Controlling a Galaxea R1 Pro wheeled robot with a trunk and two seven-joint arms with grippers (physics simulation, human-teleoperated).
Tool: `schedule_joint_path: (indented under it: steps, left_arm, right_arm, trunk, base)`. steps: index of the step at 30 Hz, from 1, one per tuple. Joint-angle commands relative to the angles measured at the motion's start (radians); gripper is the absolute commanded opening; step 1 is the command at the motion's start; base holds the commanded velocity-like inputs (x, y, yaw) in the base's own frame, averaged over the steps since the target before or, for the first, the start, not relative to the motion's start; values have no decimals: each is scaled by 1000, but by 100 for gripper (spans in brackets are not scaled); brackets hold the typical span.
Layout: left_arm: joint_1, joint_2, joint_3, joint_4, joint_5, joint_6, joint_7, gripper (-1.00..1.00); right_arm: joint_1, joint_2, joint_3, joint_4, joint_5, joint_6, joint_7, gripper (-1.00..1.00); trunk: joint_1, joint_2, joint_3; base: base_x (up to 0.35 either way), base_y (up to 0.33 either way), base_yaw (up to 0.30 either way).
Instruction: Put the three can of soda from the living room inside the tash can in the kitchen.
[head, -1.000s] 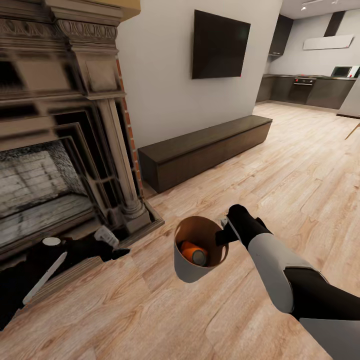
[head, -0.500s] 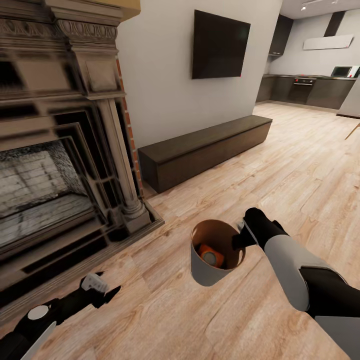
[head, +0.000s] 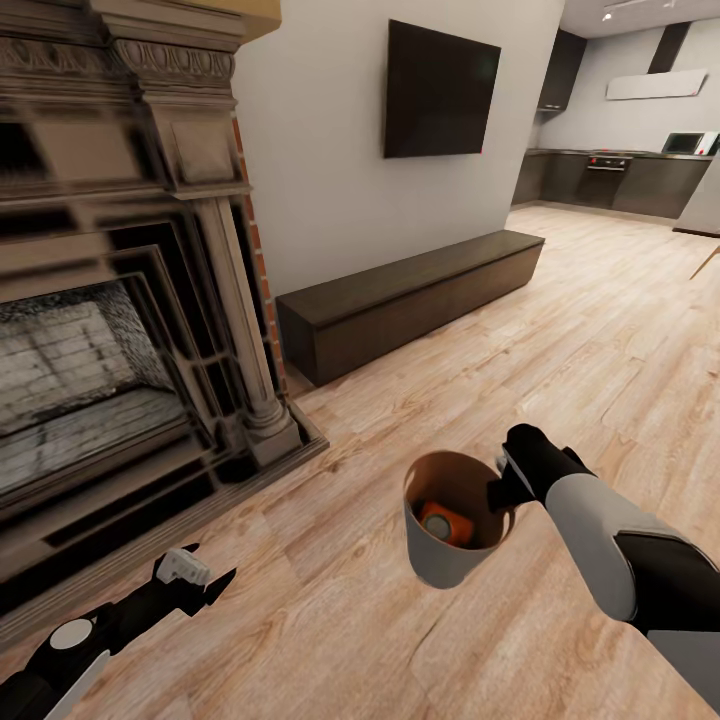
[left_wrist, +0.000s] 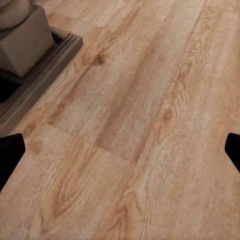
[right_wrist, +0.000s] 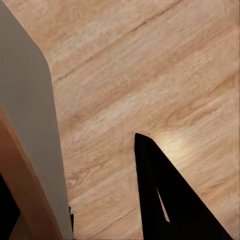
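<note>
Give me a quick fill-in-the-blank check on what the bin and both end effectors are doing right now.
1. The right end effector grips the trash can by its ____.
2. At least one orange soda can lies ____ the trash can.
3. The left end effector is open and holds ____.
4. The long dark bench stands against the wall under the ____.

Missing words: rim; inside; nothing; TV
</note>
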Motion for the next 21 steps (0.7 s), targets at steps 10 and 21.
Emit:
schedule_joint_path:
  steps: [10, 21]
  left_arm:
    - [0, 0, 0, 0, 0, 0, 1, 100]
    - [0, 0, 0, 0, 0, 0, 1, 100]
  right_arm:
    - [0, 3, -8, 8, -33, 3, -130, -100]
    - [0, 5, -8, 18, -35, 3, -186, -100]
  trunk:
    - [0, 0, 0]
    - [0, 0, 0]
  base:
    - [0, 0, 0]
    - [0, 0, 0]
